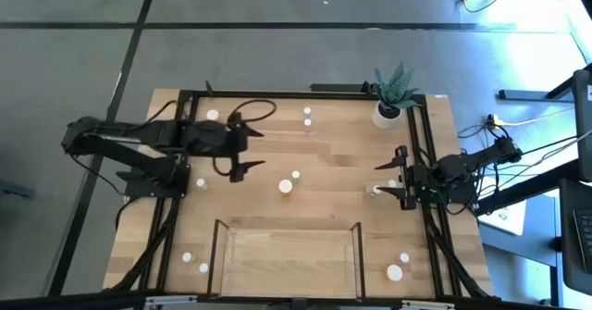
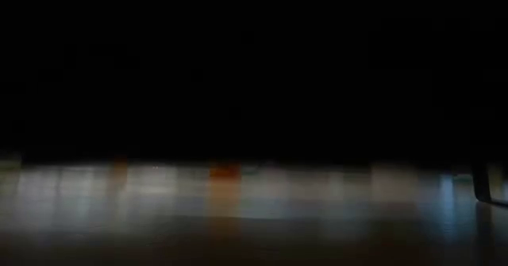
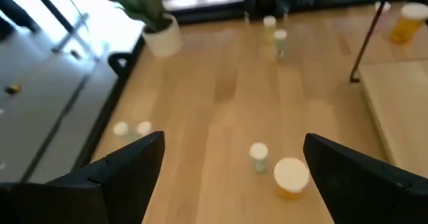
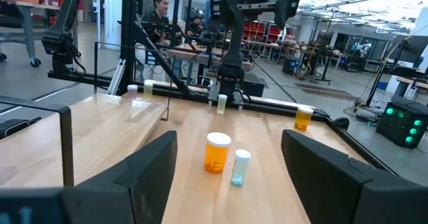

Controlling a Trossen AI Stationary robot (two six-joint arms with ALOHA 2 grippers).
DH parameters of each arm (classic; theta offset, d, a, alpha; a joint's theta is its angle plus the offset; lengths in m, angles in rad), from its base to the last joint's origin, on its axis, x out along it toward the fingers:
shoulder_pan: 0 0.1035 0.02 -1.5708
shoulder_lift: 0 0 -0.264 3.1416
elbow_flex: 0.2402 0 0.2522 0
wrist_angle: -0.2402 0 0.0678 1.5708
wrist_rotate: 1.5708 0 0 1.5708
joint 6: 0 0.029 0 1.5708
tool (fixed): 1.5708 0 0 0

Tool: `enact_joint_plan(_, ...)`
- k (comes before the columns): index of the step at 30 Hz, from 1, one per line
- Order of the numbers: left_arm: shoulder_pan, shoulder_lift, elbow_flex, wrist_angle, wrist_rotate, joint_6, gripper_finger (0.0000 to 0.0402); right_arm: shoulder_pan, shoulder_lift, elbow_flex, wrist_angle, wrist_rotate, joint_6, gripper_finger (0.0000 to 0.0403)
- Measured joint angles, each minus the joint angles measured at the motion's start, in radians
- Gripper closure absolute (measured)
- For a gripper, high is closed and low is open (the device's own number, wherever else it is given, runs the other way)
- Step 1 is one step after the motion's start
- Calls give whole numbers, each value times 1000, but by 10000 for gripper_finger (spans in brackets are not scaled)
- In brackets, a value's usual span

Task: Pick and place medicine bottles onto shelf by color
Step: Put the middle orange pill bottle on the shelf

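Several white-capped medicine bottles stand scattered on the wooden table. A wide amber one [image 1: 285,187] and a slim one [image 1: 296,174] stand mid-table, between both grippers; they show as the amber bottle [image 3: 291,177] and the slim bottle [image 3: 259,157]. The shelf [image 1: 289,259], a light board with dark end bars, lies at the near edge. My left gripper [image 1: 254,148] hovers open above the table's left half, tipped down toward the middle. My right gripper [image 1: 379,179] is open and level at the right edge, with a small bottle [image 1: 375,190] by its fingertips.
A white pot with a spiky plant [image 1: 388,114] stands at the far right corner. More bottles stand at the far edge [image 1: 307,116], the near left corner [image 1: 194,261] and the near right corner [image 1: 395,273]. A person [image 4: 159,7] shows in the room beyond the table.
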Motion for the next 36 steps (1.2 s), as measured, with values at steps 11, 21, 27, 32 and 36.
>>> enact_joint_plan(11,23,223,121,-151,188,-2,50,0,0,0,-8,-1,0,131)
enact_joint_plan(21,22,353,123,-135,262,-105,50,0,0,0,-45,-1,26,131)
enact_joint_plan(27,14,429,123,-117,261,-109,50,0,0,0,-48,-1,25,131)
enact_joint_plan(32,2,471,123,-116,260,-104,49,0,0,0,-48,0,24,131)
enact_joint_plan(36,2,490,123,-114,258,-104,49,0,0,0,-48,0,23,131)
